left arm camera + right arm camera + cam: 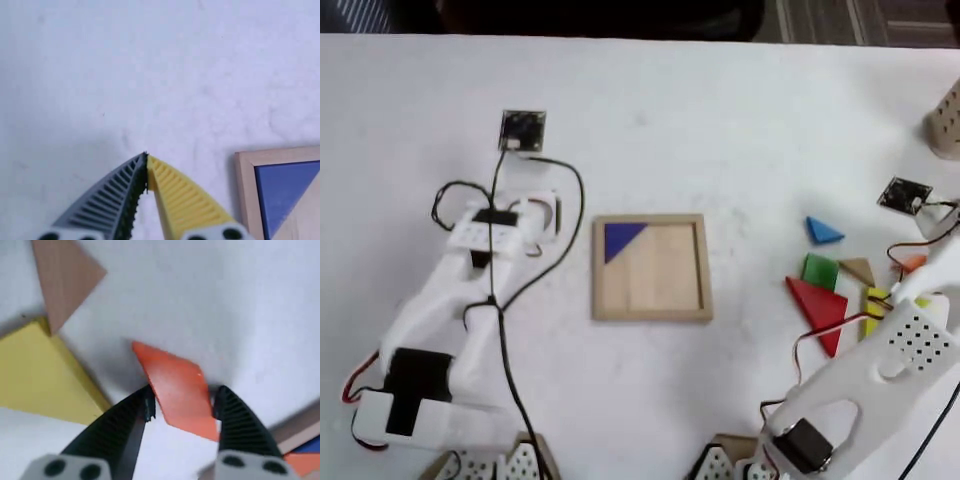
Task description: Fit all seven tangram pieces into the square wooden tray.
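Note:
The square wooden tray [650, 316] lies mid-table with a dark blue triangle [620, 238] in its far left corner. My left gripper [548, 212] rests just left of that corner, shut on nothing; the left wrist view has its tips [146, 167] meeting beside the tray rim [245, 190] and blue triangle [285, 190]. At the right lie a light blue triangle [823, 231], green square [819, 271], red triangle [820, 308], tan triangle [858, 270] and yellow piece [873, 305]. My right gripper [920, 275] [182, 397] is shut on the orange parallelogram [177, 385] [913, 263], beside the yellow piece [40, 375] and tan triangle [65, 275].
Black cables loop across the table left of the tray [565, 190]. A small camera board [523, 130] sits behind the left arm, another [905, 195] behind the right. A perforated beige object [945, 120] stands at the far right edge.

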### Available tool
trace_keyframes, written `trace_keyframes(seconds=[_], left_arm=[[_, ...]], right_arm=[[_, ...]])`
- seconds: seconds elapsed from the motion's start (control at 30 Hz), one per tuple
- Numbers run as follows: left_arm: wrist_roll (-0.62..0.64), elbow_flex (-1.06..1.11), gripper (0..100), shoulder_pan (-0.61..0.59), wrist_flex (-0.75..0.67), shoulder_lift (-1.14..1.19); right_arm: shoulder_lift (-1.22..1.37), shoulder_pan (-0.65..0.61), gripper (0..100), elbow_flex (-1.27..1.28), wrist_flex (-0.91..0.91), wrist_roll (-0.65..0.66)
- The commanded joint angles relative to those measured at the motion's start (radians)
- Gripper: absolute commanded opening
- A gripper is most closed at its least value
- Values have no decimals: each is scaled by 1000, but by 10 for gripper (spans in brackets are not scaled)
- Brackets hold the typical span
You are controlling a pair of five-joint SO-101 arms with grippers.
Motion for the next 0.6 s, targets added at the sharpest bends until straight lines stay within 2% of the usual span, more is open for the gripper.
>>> trace_keyframes(seconds=[0.0, 0.07, 0.2, 0.43, 0.57], left_arm=[[-17, -55, 28, 5, -31, -5], [-17, -55, 28, 5, -31, -5], [-17, -55, 28, 4, -31, -5], [-17, -55, 28, 1, -31, -5], [-17, -55, 28, 1, -31, -7]], right_arm=[[-12, 4, 22, -21, -7, -74], [-25, 2, 57, -23, -7, -147], [-90, -7, 58, -23, 30, -299], [-255, -50, 58, -18, 268, -509], [-338, -68, 58, -11, 269, -704]])
